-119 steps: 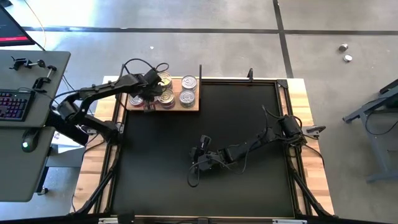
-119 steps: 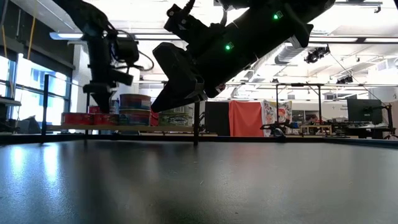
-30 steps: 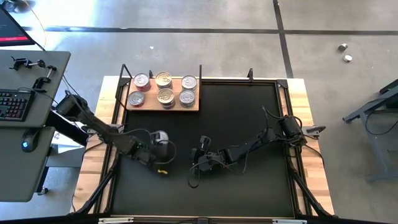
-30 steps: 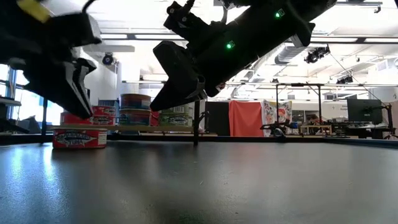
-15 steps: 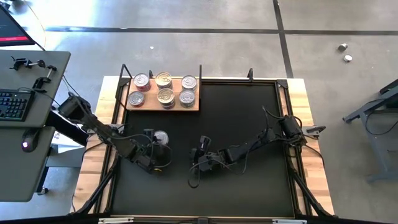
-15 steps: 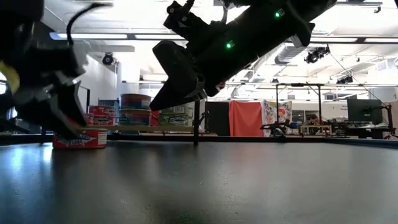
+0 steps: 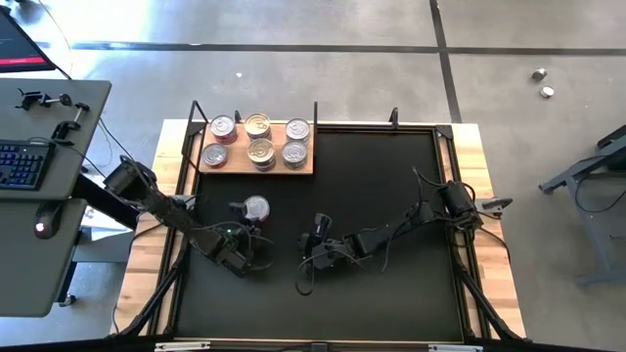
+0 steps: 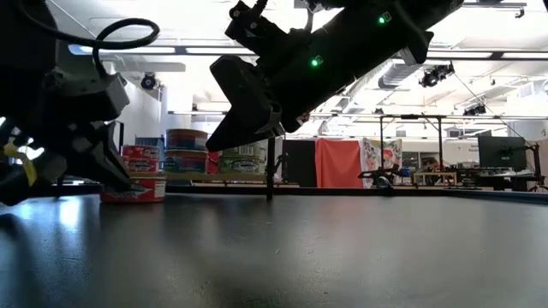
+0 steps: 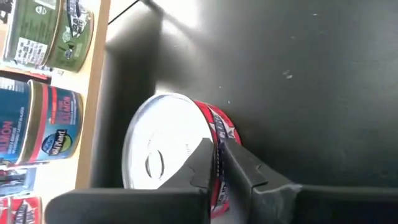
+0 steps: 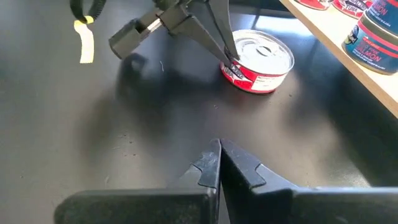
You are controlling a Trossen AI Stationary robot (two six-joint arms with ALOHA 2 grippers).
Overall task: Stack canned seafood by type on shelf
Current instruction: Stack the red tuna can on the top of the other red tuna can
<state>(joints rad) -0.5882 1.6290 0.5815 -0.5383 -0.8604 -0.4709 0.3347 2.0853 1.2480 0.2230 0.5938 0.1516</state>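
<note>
One can of seafood [image 7: 255, 207], silver lid and red side, stands flat on the black mat [image 7: 391, 186], nearer than the shelf [image 7: 306, 168]. The shelf is a light wooden board at the far left; several more cans [image 7: 260, 152] stand on it, some stacked. My left gripper [image 10: 230, 61] is shut, its tips at the loose can's near side [image 9: 217, 149]. My right gripper [image 10: 219, 148] hangs shut above the middle of the mat [image 7: 308, 256], pointing at the can and touching nothing. My left gripper sets its shut fingertips [image 10: 227, 53] against the can's red side wall just under the lid's rim [image 10: 235, 70], on the side facing the table's near edge. The fingers slant down from the near left. The can stands flat on the mat.
Thin upright posts [image 7: 315, 108] stand at the shelf's corners. A yellow tag [image 10: 85, 37] hangs from my left gripper. A side desk with a keyboard [image 7: 24, 166] lies beyond the table's left edge. The mat's right half is bare.
My left gripper has sunk toward the mat and rolled, ending with its tips at the can's near side. The can has slid a little along the mat toward the shelf, still flat. My right arm has kept still.
</note>
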